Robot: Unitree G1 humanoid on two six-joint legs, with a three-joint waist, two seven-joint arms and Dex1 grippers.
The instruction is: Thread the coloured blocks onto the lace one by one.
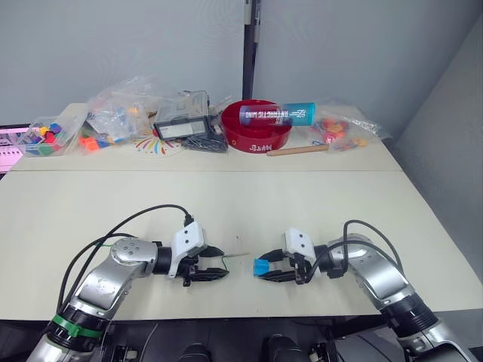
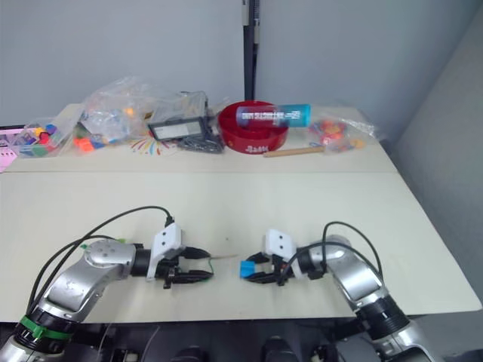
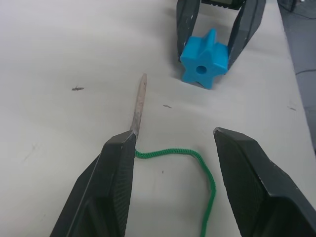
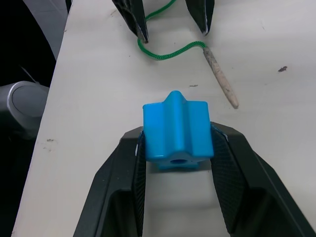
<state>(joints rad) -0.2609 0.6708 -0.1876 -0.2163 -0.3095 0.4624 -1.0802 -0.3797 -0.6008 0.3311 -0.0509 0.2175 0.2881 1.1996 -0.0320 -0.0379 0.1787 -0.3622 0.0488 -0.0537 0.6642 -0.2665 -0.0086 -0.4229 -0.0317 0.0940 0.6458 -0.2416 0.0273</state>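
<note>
right gripper pinched the blue star block; left gripper, jaws spread, needed the lace tip pinched and aimed at its hole.

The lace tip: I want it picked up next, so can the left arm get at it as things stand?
Probably yes. The left gripper is open, the lace lies on the table between its jaws, and the pale tip lies just ahead, uncovered. The blue block sits apart in the right gripper.
</note>
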